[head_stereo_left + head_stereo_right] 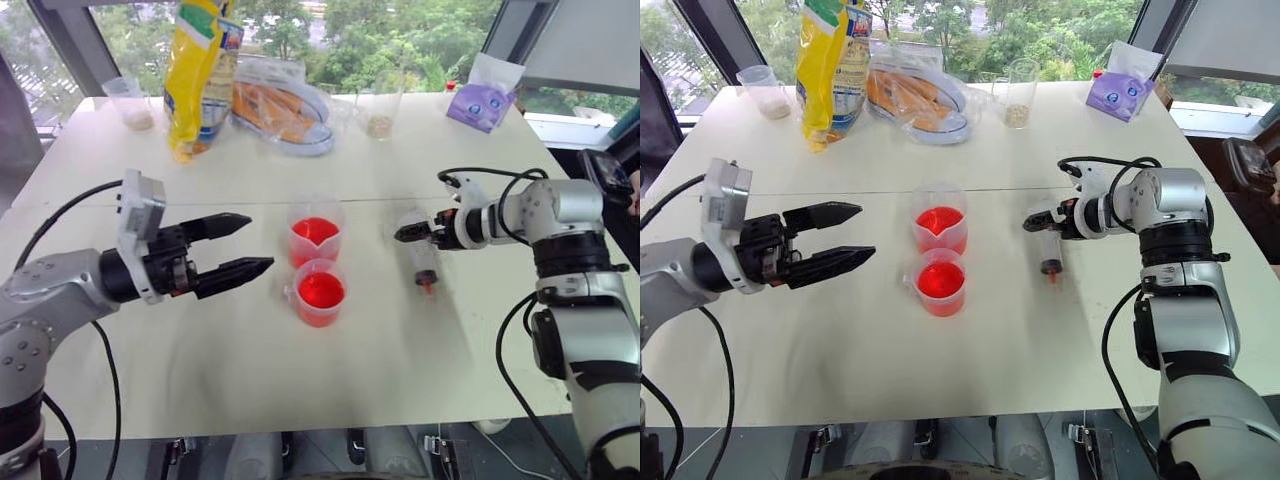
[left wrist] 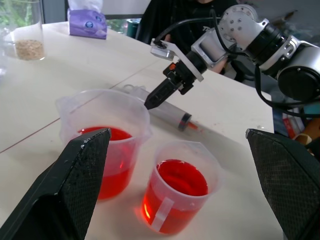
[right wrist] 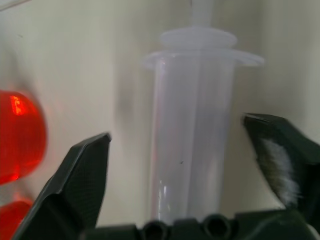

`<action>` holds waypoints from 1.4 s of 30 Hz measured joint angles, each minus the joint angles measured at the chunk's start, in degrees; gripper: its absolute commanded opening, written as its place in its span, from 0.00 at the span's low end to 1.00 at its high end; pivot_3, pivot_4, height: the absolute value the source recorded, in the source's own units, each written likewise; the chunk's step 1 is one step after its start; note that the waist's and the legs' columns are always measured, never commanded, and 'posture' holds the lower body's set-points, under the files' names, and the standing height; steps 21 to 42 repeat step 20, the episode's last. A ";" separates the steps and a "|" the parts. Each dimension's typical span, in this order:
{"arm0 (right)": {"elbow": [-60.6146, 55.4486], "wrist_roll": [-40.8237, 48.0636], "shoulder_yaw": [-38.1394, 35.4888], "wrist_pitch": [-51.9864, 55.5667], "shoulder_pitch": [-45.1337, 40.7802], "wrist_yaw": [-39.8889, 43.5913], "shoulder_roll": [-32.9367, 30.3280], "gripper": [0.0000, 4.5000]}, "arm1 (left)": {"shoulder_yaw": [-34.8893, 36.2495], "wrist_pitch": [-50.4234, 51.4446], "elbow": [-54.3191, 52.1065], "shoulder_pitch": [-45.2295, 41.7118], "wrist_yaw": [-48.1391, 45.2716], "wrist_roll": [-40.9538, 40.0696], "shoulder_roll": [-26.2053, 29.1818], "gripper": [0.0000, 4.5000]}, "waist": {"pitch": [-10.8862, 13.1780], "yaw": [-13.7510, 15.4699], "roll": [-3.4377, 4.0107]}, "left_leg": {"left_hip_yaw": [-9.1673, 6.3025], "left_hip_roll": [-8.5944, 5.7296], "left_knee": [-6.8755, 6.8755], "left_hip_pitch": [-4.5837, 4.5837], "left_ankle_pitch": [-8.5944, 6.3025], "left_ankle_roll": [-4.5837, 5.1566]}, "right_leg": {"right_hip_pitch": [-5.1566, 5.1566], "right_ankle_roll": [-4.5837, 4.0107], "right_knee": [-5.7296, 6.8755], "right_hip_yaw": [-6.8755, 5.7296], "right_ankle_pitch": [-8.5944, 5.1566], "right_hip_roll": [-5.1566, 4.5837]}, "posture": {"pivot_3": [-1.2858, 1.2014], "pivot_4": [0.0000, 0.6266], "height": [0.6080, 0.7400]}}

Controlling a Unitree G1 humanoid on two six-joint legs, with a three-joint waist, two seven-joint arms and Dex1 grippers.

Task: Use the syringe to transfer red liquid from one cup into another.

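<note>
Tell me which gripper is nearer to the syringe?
Right. The right gripper is open, its fingers on either side of the syringe lying on the table. The left gripper is open, to the left of both red cups.

white table point(image 1: 200, 360), syringe point(image 1: 424, 262), two cups point(image 1: 320, 292)
</note>
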 measured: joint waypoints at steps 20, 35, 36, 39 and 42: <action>-49.34 13.68 -4.92 -11.23 17.22 34.03 -27.07 0.99 | 3.93 -0.95 1.01 5.64 -4.75 0.28 7.86 1.00 | 0.07 0.21 0.08 | 0.01 0.02 0.02 -0.07 -0.05 0.04 | -0.05 -0.14 -0.15 -0.01 -0.18 -0.07 | 0.52 0.24 1.00; -49.34 13.68 -4.92 -11.23 17.22 34.03 -27.07 0.99 | 3.93 -0.95 1.01 5.64 -4.75 0.28 7.86 1.00 | 0.07 0.21 0.08 | 0.01 0.02 0.02 -0.07 -0.05 0.04 | -0.05 -0.14 -0.15 -0.01 -0.18 -0.07 | 0.52 0.24 1.00; -49.34 13.68 -4.92 -11.23 17.22 34.03 -27.07 0.99 | 3.93 -0.95 1.01 5.64 -4.75 0.28 7.86 1.00 | 0.07 0.21 0.08 | 0.01 0.02 0.02 -0.07 -0.05 0.04 | -0.05 -0.14 -0.15 -0.01 -0.18 -0.07 | 0.52 0.24 1.00; -49.34 13.68 -4.92 -11.23 17.22 34.03 -27.07 0.99 | 3.93 -0.95 1.01 5.64 -4.75 0.28 7.86 1.00 | 0.07 0.21 0.08 | 0.01 0.02 0.02 -0.07 -0.05 0.04 | -0.05 -0.14 -0.15 -0.01 -0.18 -0.07 | 0.52 0.24 1.00; -49.34 13.68 -4.92 -11.23 17.22 34.03 -27.07 0.99 | 3.93 -0.95 1.01 5.64 -4.75 0.28 7.86 1.00 | 0.07 0.21 0.08 | 0.01 0.02 0.02 -0.07 -0.05 0.04 | -0.05 -0.14 -0.15 -0.01 -0.18 -0.07 | 0.52 0.24 1.00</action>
